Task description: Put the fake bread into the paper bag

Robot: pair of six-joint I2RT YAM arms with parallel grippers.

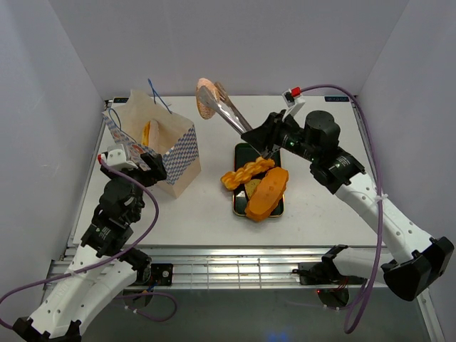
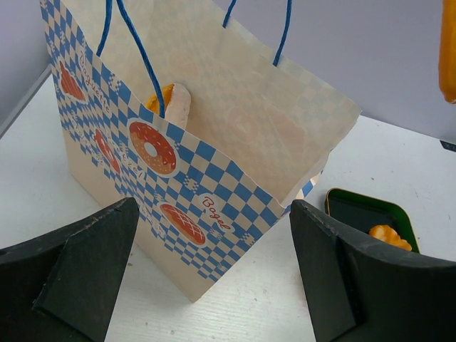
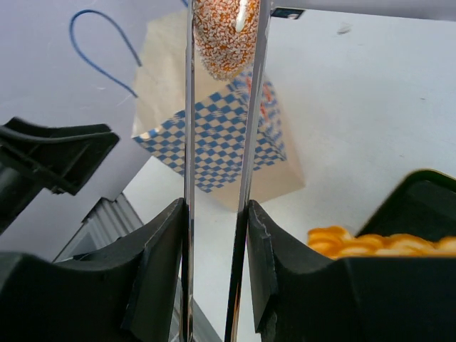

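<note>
The paper bag (image 1: 167,146) stands open at the left, with one bread piece (image 1: 150,132) inside; the bag also shows in the left wrist view (image 2: 206,164). My right gripper (image 1: 267,142) is shut on the silver tongs (image 1: 231,114), which pinch a round speckled slice (image 1: 206,98) in the air to the right of the bag's mouth. In the right wrist view the tongs (image 3: 249,142) hold the slice (image 3: 224,32) above the bag (image 3: 214,135). A braided twist (image 1: 246,172), a long loaf (image 1: 268,192) and another piece lie on the black tray (image 1: 242,151). My left gripper (image 1: 135,158) is open, at the bag's near side.
White walls close in the table at the left, back and right. The black tray (image 2: 363,210) lies right of the bag. Purple cables hang from both arms.
</note>
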